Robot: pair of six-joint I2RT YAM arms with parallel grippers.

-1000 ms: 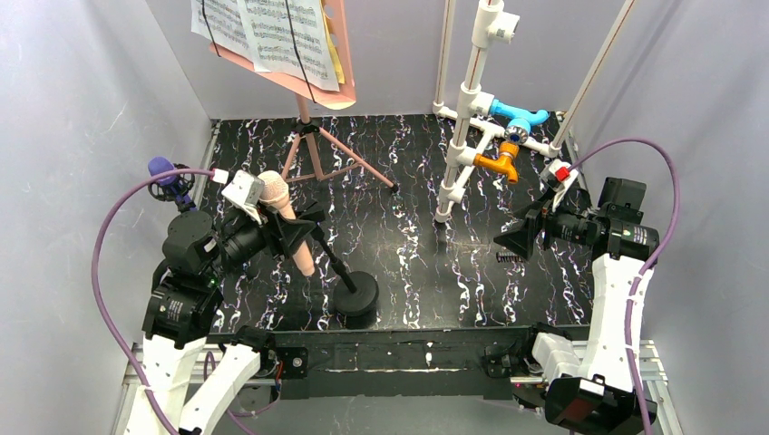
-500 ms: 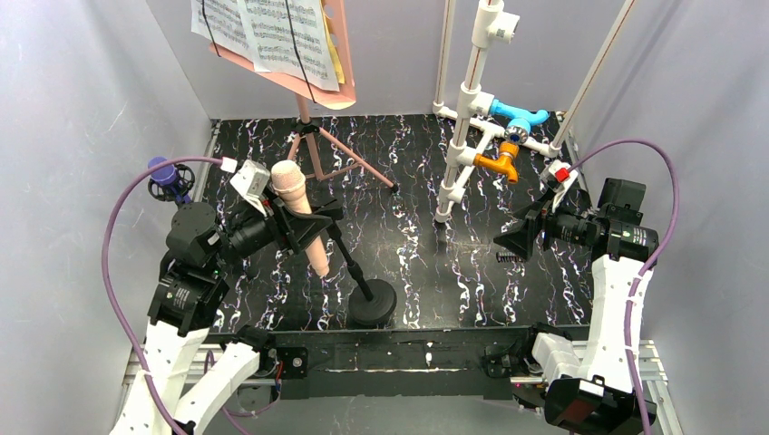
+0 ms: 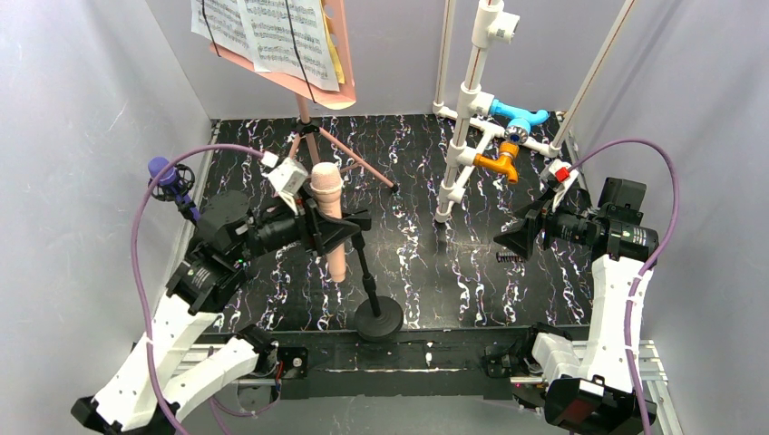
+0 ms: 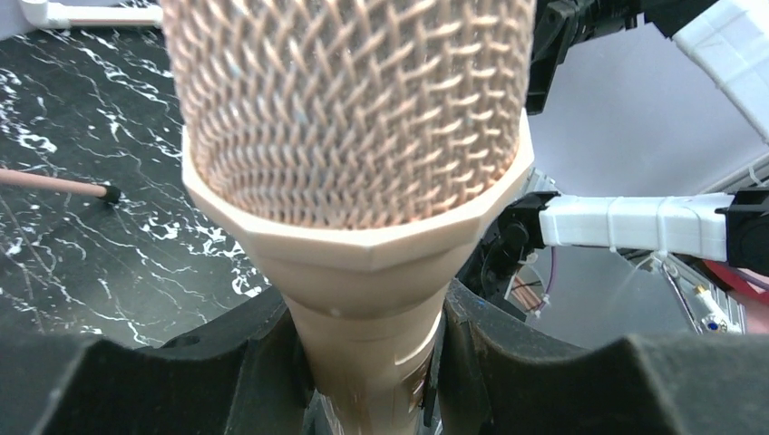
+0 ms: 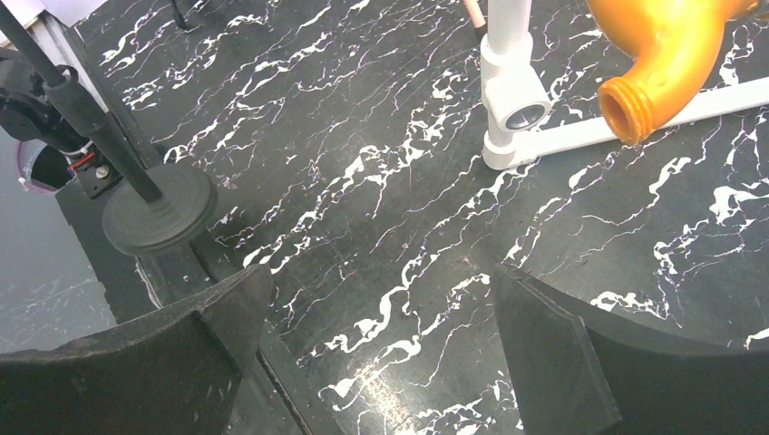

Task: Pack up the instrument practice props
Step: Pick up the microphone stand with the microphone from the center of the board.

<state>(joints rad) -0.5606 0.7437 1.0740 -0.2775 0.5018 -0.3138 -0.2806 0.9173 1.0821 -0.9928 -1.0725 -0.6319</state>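
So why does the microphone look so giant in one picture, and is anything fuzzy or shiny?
Left wrist view: the microphone is very close to the camera, so it fills the picture. The fingers of the left claw gripping it look dark and soft. Right wrist view: a bright glare patch shines on the table. Top view: even light, no hard shadows.

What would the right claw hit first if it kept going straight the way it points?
Probably the bare table, between the stand base and the white pipe foot; depth is unclear.
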